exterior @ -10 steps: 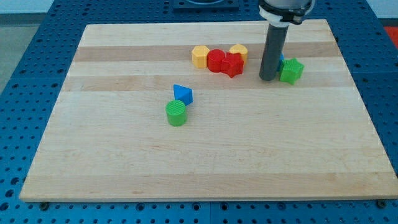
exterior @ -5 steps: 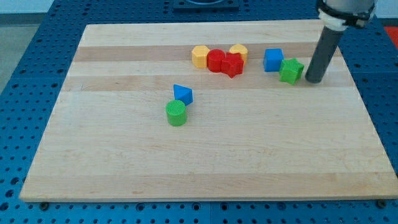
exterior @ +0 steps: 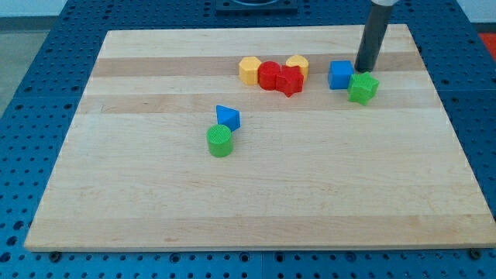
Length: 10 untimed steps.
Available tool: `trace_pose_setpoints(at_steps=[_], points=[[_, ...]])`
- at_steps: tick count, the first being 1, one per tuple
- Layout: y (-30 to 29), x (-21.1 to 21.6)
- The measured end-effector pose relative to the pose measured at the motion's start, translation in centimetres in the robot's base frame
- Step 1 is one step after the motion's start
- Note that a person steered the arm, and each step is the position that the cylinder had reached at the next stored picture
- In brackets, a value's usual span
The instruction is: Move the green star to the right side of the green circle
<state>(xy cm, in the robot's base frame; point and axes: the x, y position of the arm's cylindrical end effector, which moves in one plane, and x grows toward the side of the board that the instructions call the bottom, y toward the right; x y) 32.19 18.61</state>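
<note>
The green star (exterior: pixel 363 87) lies on the wooden board at the view's upper right, just right of and below a blue square block (exterior: pixel 340 74). The green circle (exterior: pixel 220 141) stands left of centre, with a blue triangle (exterior: pixel 228 117) touching it above. My tip (exterior: pixel 364 70) sits just behind the green star, at the blue square's right edge, close to or touching both.
A cluster at the view's top centre holds a yellow hexagon (exterior: pixel 249 70), a red circle (exterior: pixel 269 75), a red block (exterior: pixel 291 80) and a yellow block (exterior: pixel 297 63). The board (exterior: pixel 248 194) lies on a blue perforated table.
My tip went from the green star's left side round to its right, then back to just behind it. The blue square came into view. The green star has barely moved.
</note>
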Motion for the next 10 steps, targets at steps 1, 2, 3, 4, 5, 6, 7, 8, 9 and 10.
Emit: trace_pose_setpoints(at_steps=[1, 2, 3, 4, 5, 6, 7, 8, 9, 10], points=[[0.0, 2.1], [-0.1, 4.5], [-0.4, 7.4], [-2.1, 9.2], [-3.7, 12.0], [-3.9, 14.5], [-5.4, 14.9], [-9.1, 14.9], [-13.1, 14.9], [-16.5, 15.0]])
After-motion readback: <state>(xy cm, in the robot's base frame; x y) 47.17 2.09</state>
